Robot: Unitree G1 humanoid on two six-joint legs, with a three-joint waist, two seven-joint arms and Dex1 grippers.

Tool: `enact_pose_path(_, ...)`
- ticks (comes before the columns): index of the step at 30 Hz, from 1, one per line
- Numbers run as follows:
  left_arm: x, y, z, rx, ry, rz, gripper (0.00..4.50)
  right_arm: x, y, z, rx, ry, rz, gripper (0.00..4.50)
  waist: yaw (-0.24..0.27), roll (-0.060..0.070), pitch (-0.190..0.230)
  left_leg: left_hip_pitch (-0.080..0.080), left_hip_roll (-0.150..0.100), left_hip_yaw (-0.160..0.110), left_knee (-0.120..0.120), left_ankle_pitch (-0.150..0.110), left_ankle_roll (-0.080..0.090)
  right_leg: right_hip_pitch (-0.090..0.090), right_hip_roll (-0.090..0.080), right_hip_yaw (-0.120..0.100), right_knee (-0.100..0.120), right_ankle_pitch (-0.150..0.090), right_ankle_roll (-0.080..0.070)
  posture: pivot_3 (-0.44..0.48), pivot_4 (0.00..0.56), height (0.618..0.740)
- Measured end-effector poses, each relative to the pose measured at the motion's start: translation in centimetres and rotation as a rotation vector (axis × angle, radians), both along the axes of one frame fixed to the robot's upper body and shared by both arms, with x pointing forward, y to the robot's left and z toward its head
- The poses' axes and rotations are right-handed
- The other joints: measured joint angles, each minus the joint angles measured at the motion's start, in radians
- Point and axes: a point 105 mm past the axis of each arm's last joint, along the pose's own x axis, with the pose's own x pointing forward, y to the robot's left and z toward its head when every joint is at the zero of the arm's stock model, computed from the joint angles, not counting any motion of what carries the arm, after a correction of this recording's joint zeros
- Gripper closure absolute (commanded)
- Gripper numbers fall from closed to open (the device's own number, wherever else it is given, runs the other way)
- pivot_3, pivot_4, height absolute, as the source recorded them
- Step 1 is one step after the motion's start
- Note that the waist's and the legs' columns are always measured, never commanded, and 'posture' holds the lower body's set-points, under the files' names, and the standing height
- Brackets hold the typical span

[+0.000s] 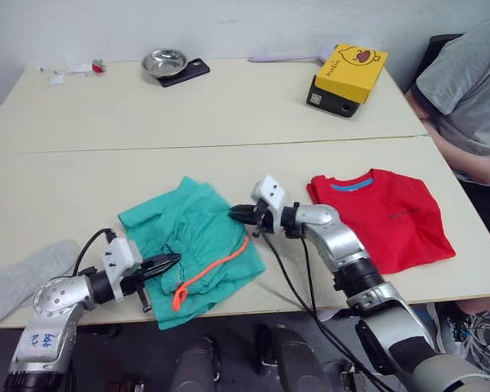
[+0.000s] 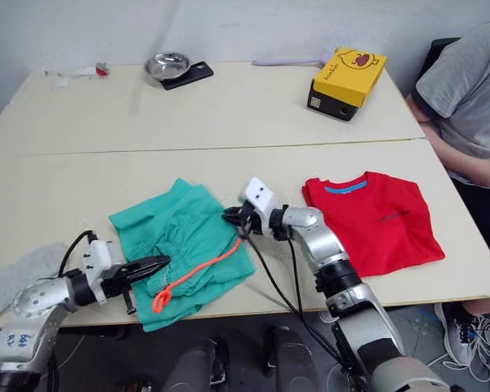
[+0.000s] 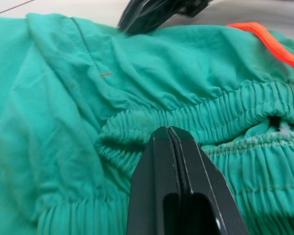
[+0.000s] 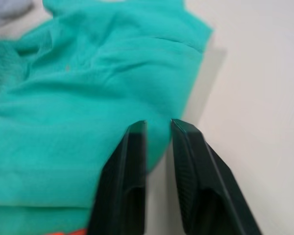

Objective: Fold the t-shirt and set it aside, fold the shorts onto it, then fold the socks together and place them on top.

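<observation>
The teal-green shorts (image 1: 192, 237) lie rumpled on the near table, their orange-red drawstring (image 1: 216, 269) trailing toward the front edge. My left gripper (image 1: 167, 263) is shut, its tips (image 3: 167, 129) touching the gathered waistband (image 3: 220, 115). At the shorts' right edge my right gripper (image 1: 237, 214) is narrowly open, and the cloth's edge (image 4: 159, 147) lies between its two fingers. To the right of the shorts, the red t-shirt (image 1: 388, 216) lies folded flat. A light grey sock (image 1: 20, 278) rests at the table's near left corner.
On the far table are a yellow box (image 1: 349, 75), a metal bowl (image 1: 164, 61) on a black slab (image 1: 189, 72), and a purple item (image 1: 286, 57). A person in a grey shirt (image 1: 469, 86) sits at the right edge. Cables (image 1: 298, 286) hang over the front edge.
</observation>
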Motion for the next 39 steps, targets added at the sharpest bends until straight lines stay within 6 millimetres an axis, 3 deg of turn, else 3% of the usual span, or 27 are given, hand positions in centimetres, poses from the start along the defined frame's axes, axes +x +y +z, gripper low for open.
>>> enact_pose_path(5,-0.2,1.0,1.0,-0.046,-0.011,0.055,4.5,-0.9,-0.2,2.8,-0.006,0.229,0.046,1.03,-0.001,0.0,0.0,0.001,0.0,0.0,0.0,0.0,0.0,0.0,0.0,-0.001,0.0,0.0,0.0,0.0,0.15,0.74)
enact_pose_path(8,-0.4,1.2,0.9,-0.042,-0.002,0.051,4.5,-0.6,-0.3,1.5,-0.047,0.373,0.017,0.04,0.001,0.0,0.0,0.0,0.0,0.0,0.0,0.0,-0.001,0.0,0.0,-0.001,0.0,0.0,0.0,0.0,0.15,0.74)
enact_pose_path(9,-0.5,1.2,0.7,-0.041,0.006,0.049,4.5,-0.6,-0.4,0.7,-0.046,0.428,0.01,0.04,0.001,0.0,0.0,-0.001,0.0,0.0,0.0,0.0,0.0,0.0,0.0,-0.001,-0.001,0.0,0.0,0.0,0.15,0.74)
enact_pose_path(15,-0.8,1.7,-0.1,-0.042,0.031,0.032,4.5,-0.7,1.5,0.8,-0.064,0.482,0.069,0.04,-0.013,0.0,-0.001,0.0,0.0,0.002,-0.001,-0.001,0.001,0.0,0.0,-0.001,-0.001,0.0,0.0,0.0,0.15,0.74)
enact_pose_path(22,-0.7,2.0,-0.7,-0.022,0.028,0.016,4.5,-3.6,5.4,0.3,-0.082,0.624,0.214,0.04,-0.028,0.001,-0.001,0.0,0.001,0.002,-0.002,-0.001,0.0,0.0,0.0,-0.001,-0.001,0.0,0.0,0.0,0.15,0.74)
enact_pose_path(26,-0.6,1.9,-0.7,-0.014,0.022,0.013,4.5,-4.1,6.7,0.2,-0.038,0.72,0.213,0.04,-0.027,0.001,-0.001,0.0,0.001,0.002,-0.002,-0.002,-0.002,-0.001,0.0,-0.001,-0.001,0.0,0.0,0.0,0.15,0.74)
enact_pose_path(34,-0.7,1.7,-0.7,-0.005,0.02,0.009,4.5,-3.2,5.4,-0.8,-0.05,0.791,0.128,2.84,-0.024,0.001,-0.001,-0.005,0.0,0.002,-0.002,-0.001,0.0,-0.006,-0.001,0.0,-0.001,0.0,0.0,0.0,0.15,0.74)
enact_pose_path(39,-0.7,1.7,-0.8,-0.003,0.026,0.007,4.5,-2.7,4.7,0.1,-0.044,0.769,0.127,4.47,-0.022,0.001,-0.001,-0.005,0.0,0.002,0.0,-0.001,0.001,-0.006,-0.001,0.0,-0.001,0.0,0.0,0.0,0.15,0.74)
